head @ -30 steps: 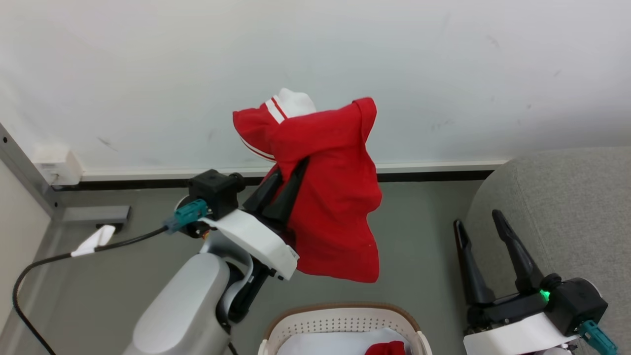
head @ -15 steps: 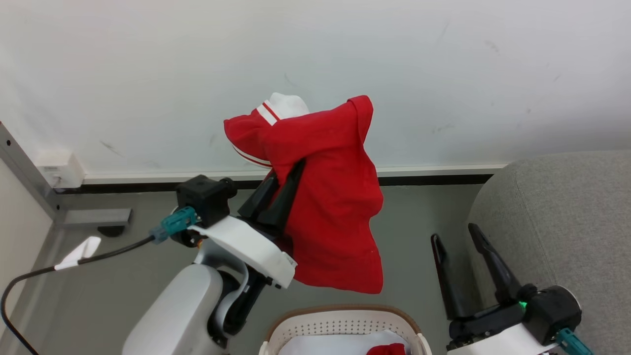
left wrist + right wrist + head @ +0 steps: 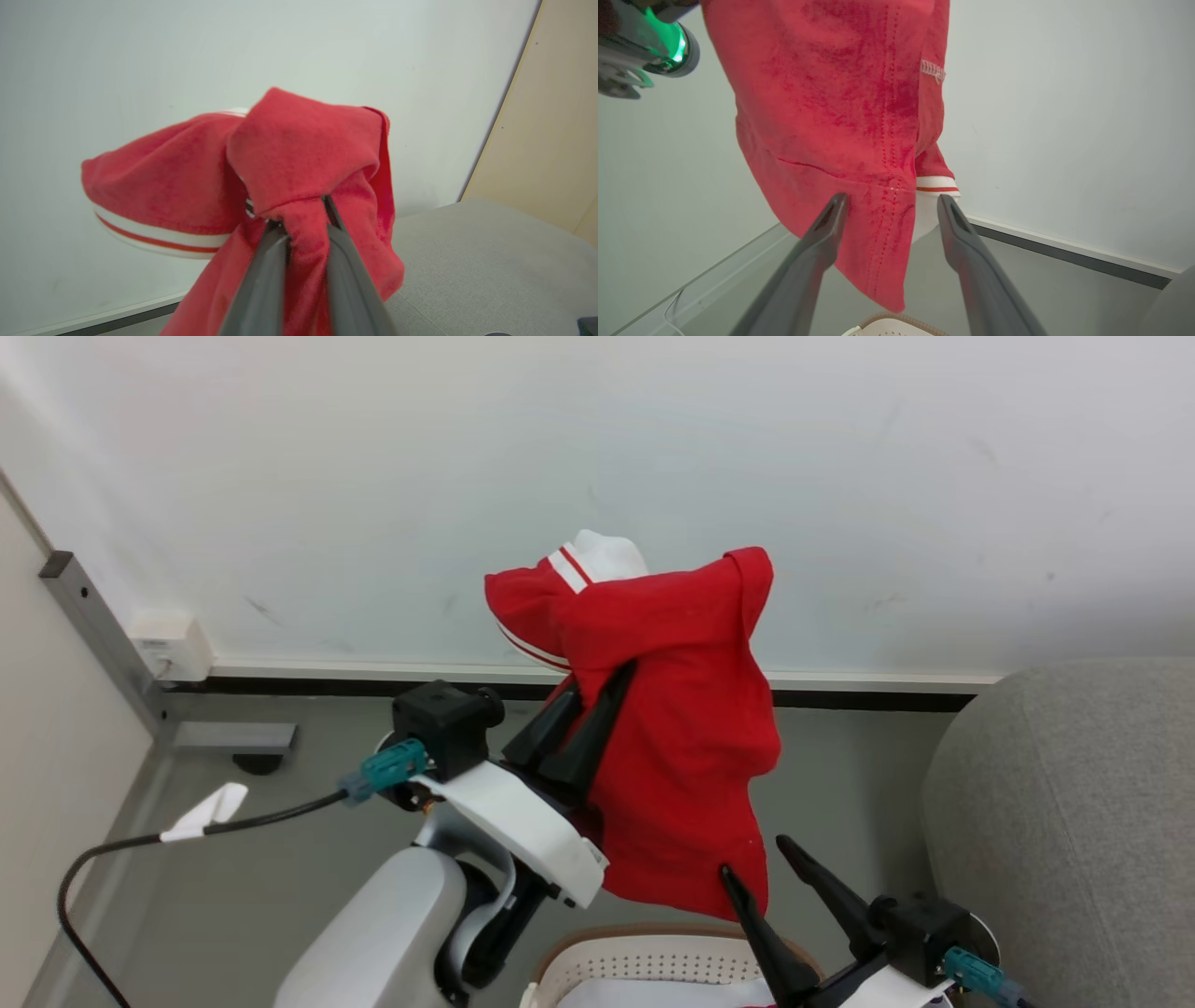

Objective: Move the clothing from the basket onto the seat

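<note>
A red garment [image 3: 677,737] with white striped trim hangs in the air, pinched by my left gripper [image 3: 597,683], which is shut on a fold of it [image 3: 303,219]. Its lower hem [image 3: 859,205] dangles just above the white basket [image 3: 644,966], whose brown rim shows at the bottom of the head view. My right gripper [image 3: 756,859] stands open beside that hem, fingers pointing up at the cloth, the hem lying between its fingers in the right wrist view [image 3: 889,200]. The grey seat [image 3: 1074,821] bulks at the right.
A white wall with a dark skirting strip [image 3: 840,695] stands behind. A grey floor lies below. At the left are a metal post [image 3: 103,644], a wall socket box [image 3: 168,649] and my left arm's black cable [image 3: 187,831].
The head camera has shifted, moving the whole scene rightward. My right gripper has swung left, away from the seat and up to the garment's lower hem. My left gripper still holds the garment up.
</note>
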